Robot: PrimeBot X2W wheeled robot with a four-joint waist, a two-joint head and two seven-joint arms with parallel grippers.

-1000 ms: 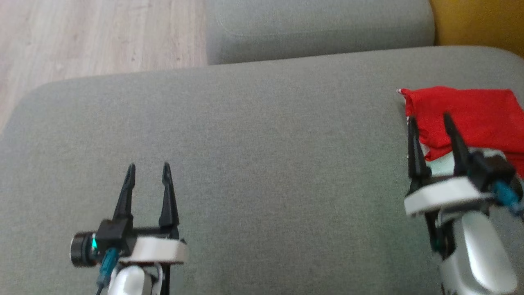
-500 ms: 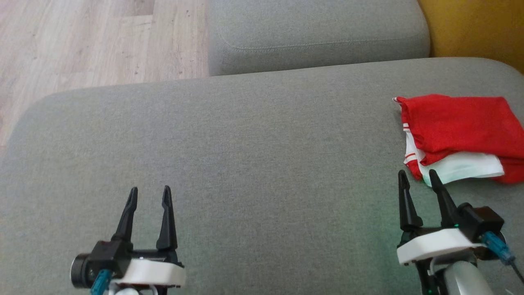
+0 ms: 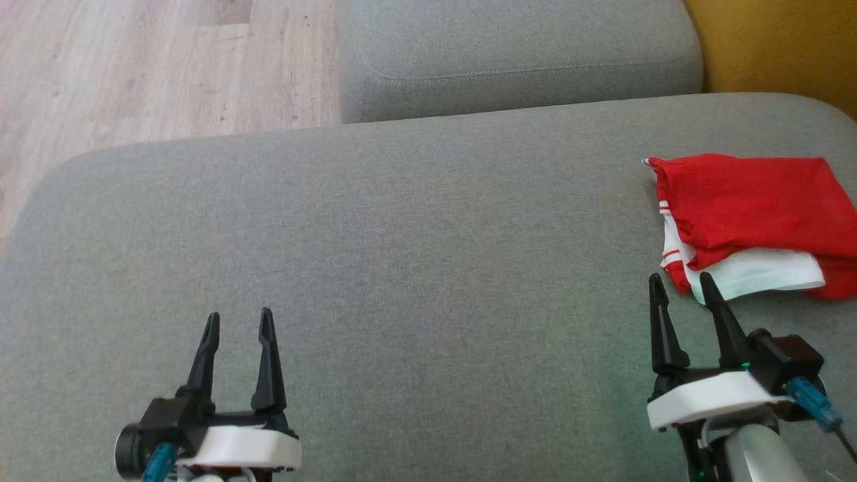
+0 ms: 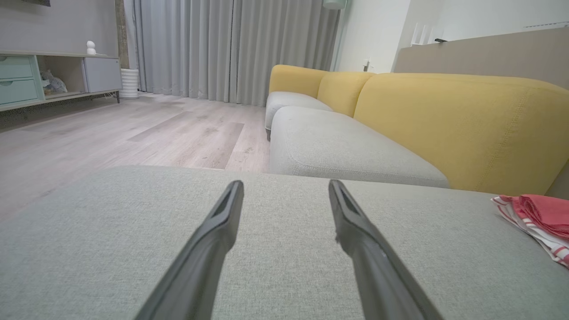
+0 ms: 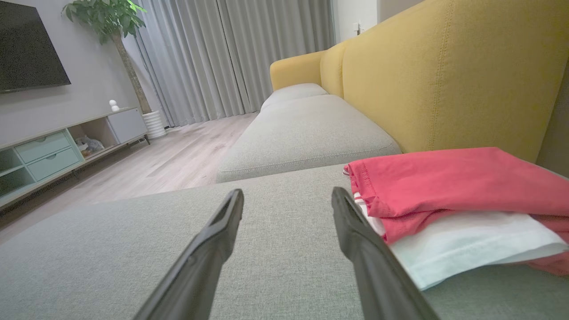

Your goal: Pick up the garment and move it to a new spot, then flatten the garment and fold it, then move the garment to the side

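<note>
Two grippers, both spread and empty, hover above our grey cushion [image 3: 428, 234]. Our left gripper [image 3: 240, 313] is well apart from the garment [image 3: 750, 201]. Our right gripper [image 3: 679, 276] is just beside its near-left corner. It lies folded, red and white, at the cushion's right end.

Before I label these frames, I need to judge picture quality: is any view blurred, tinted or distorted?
Head view: mildly soft, even light, faint green tint on the cushion beside the right gripper. Left wrist view: sharp, wide-angle stretch, fingers large in the foreground. Right wrist view: garment sharp, no glare.
</note>
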